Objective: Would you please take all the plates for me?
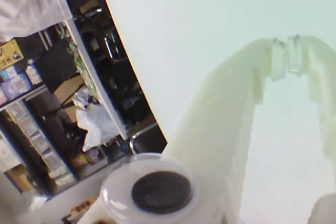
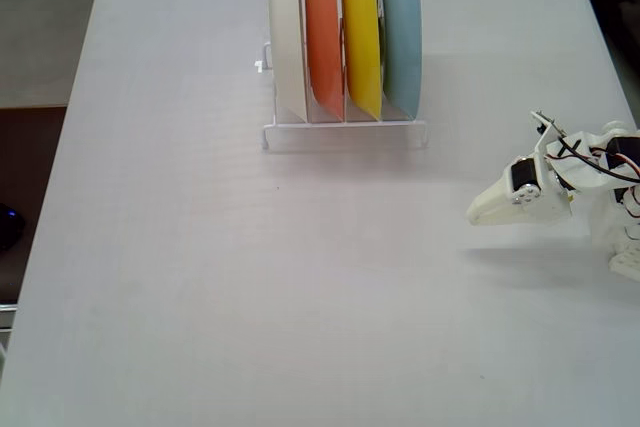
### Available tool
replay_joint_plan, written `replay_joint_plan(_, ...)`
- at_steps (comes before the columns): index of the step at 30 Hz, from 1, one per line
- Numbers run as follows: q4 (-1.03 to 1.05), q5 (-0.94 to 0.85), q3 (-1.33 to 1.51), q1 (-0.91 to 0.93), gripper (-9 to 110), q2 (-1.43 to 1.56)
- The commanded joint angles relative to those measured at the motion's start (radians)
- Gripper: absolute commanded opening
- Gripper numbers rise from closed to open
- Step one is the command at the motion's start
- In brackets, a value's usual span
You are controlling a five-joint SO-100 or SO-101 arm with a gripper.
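ok, four plates all upright in the rack point(image 2: 345, 133), none out yet. reading from the rack's left end in the fixed view: white plate point(image 2: 288, 37), orange plate point(image 2: 323, 32), yellow plate point(image 2: 361, 32), blue plate point(image 2: 402, 32). rack sits at the far middle of the table point(image 2: 200, 277).

my gripper point(image 2: 478, 215) is well apart from the rack, off to its right and nearer the cam, just above the tabletop. in the wrist view my gripper point(image 1: 286, 56) has tips touching, so it's clenched on nothing, just bare table beyond it. plates not in that view.

i reckon the step is the approach. best bet imo: start w/ the blue plate, it's nearest me. spread the jaws first, come in over its top rim, pinch the edge, lift straight up so it clears the slot w/o nudging the yellow one or dragging the rack.
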Motion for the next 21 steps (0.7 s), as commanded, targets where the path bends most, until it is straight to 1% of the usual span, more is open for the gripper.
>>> replay_joint_plan(1, 0.002, -0.002, -0.005, 0.005, 0, 0.017)
replay_joint_plan(21, 0.002, 0.014, -0.005, 0.017, 0, 0.017)
